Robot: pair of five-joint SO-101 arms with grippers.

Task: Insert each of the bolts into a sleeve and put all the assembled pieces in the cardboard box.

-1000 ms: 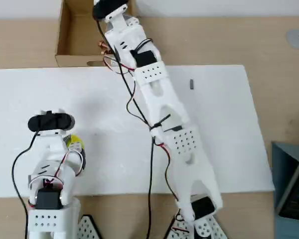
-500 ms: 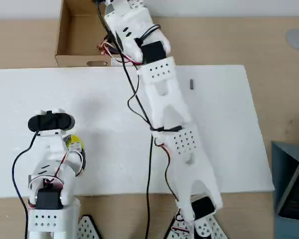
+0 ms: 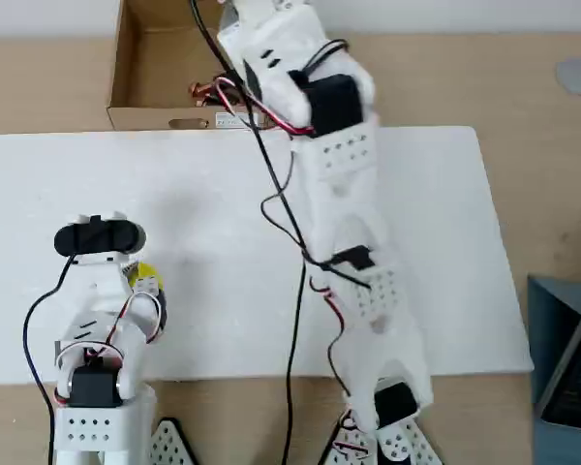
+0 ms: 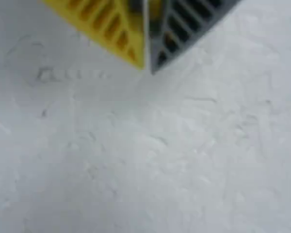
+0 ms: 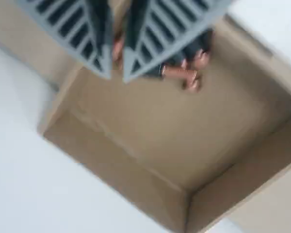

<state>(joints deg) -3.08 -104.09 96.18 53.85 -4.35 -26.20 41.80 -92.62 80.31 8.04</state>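
Well, the white board point(image 3: 174, 223) lies just beside the cardboard box point(image 5: 136, 145). My left gripper point(image 4: 146, 68) rests over that board, well apart from the box, jaws together. My right gripper point(image 5: 116, 76) hangs above the box's open top, jaws slightly apart and empty. Assembled pieces point(image 5: 182, 73) lie inside the box.
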